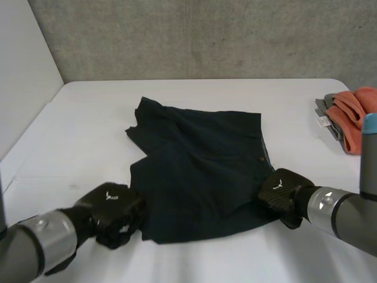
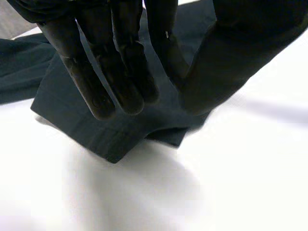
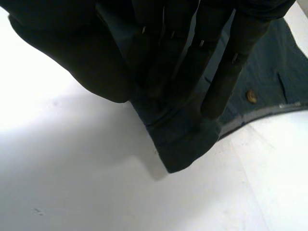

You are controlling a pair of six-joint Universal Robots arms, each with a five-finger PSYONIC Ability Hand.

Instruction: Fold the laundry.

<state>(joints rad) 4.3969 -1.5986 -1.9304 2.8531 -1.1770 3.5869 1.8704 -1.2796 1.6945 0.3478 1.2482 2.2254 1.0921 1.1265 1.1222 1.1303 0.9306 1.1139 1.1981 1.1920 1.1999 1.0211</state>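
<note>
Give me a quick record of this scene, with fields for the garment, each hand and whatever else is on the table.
garment: dark garment, lying rumpled mid-table
left hand: left hand pinching the garment's near left corner
right hand: right hand pinching its near right corner
other items: orange and grey clothes piled at the far right edge
surface: white table

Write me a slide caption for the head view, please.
Left hand and right hand pinch the near corners of dark shorts on the white table.
</note>
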